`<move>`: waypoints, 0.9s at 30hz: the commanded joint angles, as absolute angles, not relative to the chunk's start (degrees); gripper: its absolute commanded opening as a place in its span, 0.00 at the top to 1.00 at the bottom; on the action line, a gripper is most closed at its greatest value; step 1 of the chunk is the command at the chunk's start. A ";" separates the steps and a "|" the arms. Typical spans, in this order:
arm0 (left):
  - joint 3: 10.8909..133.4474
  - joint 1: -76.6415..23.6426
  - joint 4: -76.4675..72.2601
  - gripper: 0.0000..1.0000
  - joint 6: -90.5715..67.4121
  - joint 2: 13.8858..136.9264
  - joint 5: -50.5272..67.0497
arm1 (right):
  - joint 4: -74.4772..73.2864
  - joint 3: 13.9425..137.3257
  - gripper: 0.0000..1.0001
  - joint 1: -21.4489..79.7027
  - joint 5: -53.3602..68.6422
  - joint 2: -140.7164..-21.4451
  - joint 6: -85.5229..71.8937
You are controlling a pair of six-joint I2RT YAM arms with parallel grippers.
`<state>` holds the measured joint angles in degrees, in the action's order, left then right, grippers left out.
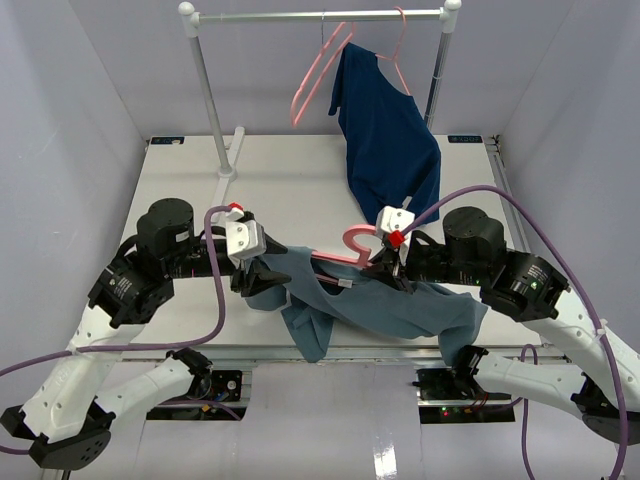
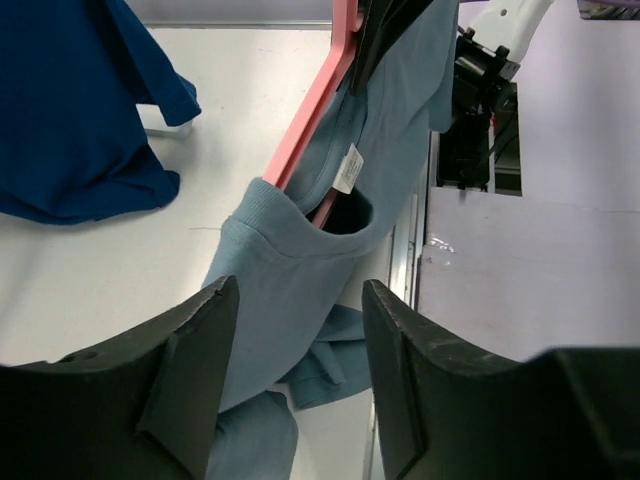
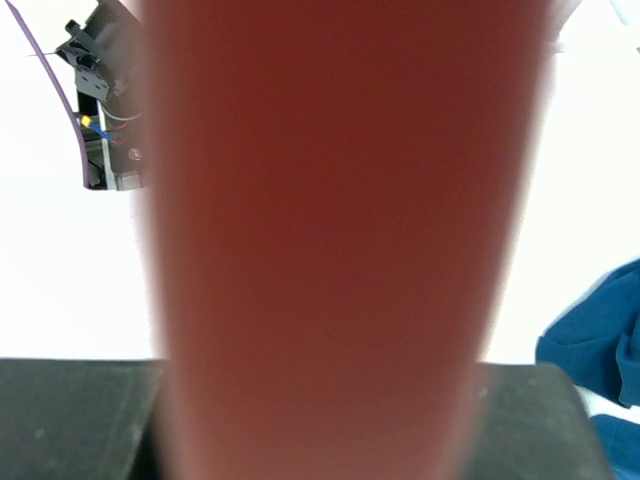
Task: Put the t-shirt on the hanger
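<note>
The hanger sits above the near edge of the surface, between the two hands. The right hand is clamped on it just below the hook, and in the right wrist view the hanger is a pink blur filling the gap between the black fingers.

One arm of the hanger runs down into the t-shirt's collar and disappears inside the neck opening. A white label hangs just beside the hanger at the collar. The rest of the t-shirt droops below the hanger in loose folds, and one corner trails over the near edge of the surface.

The left hand is at the end of the t-shirt farthest from the hook. Its fingers are apart, with the cloth showing in the gap between them.

Beyond the hanger, a navy shirt hangs from a rail, and its hem pools on the surface. One spare hanger is also on the rail.
</note>
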<state>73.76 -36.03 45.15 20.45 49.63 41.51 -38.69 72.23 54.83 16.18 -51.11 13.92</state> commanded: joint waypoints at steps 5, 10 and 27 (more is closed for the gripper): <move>74.63 -36.04 45.46 0.33 21.60 53.87 42.16 | -32.06 73.36 0.92 55.04 20.69 -51.04 13.97; 74.84 -36.12 44.93 0.31 21.79 55.97 42.19 | -32.20 73.13 0.92 55.07 21.49 -51.28 14.31; 76.28 -36.12 40.09 0.25 21.32 51.12 41.07 | -35.87 74.02 0.92 55.07 14.53 -51.59 14.81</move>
